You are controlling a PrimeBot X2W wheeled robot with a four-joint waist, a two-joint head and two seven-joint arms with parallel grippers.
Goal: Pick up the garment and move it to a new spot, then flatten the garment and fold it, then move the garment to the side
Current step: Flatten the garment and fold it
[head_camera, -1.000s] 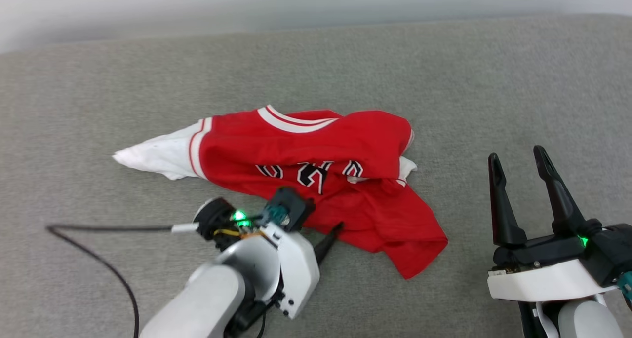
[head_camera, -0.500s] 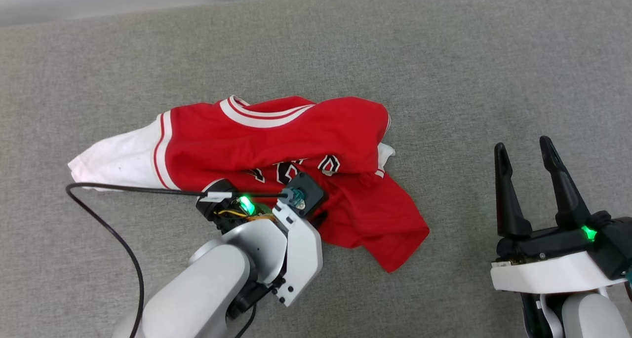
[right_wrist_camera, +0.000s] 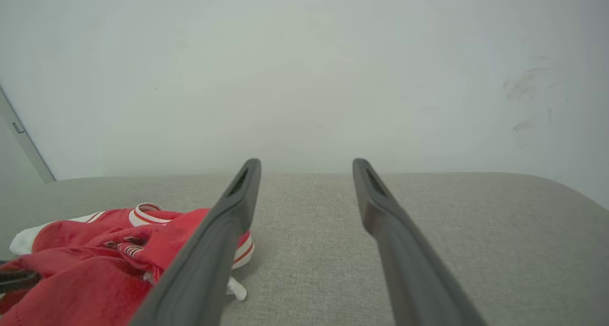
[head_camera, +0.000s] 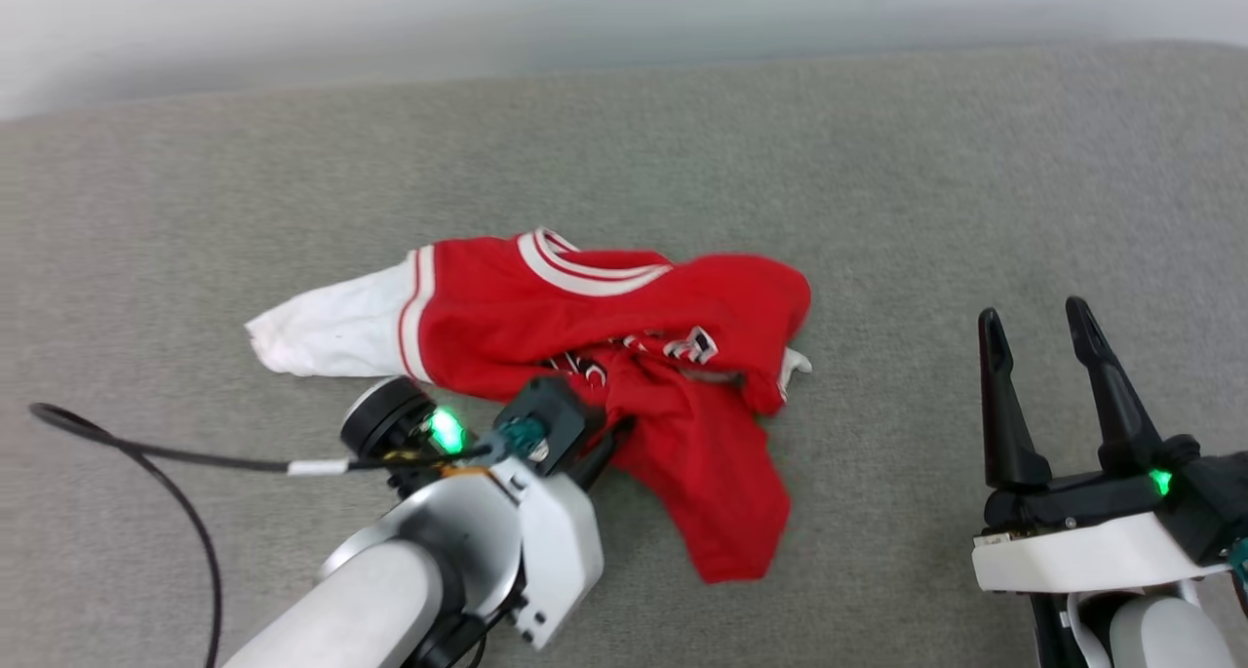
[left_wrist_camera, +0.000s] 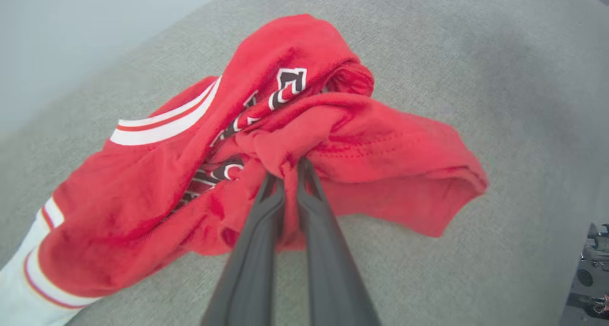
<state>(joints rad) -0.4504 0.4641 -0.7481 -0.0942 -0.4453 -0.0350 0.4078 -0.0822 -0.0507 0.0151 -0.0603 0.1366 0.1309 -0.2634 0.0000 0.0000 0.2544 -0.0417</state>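
My left gripper (left_wrist_camera: pixel 288 170) has its two smooth dark fingers pressed together on a bunched fold of the garment (head_camera: pixel 604 346), and the soft red knit puckers into a knot at the tips. The garment lies crumpled near the middle of the grey woven surface (head_camera: pixel 877 180), raised into a hump where I pinch it. Its white sleeve (head_camera: pixel 327 332) spreads flat toward my left and the striped collar band (head_camera: pixel 585 273) curves along the far side. The black, white-edged letters are half buried in a crease, and a loose red flap (head_camera: pixel 726 512) trails toward me.

My right gripper (head_camera: pixel 1035 325) hovers well apart to the right, fingers spread wide, holding nothing. Bare surface runs all round the garment, and its far edge meets a pale wall (right_wrist_camera: pixel 304 69). A black cable (head_camera: pixel 146 451) loops over the surface beside my left wrist.
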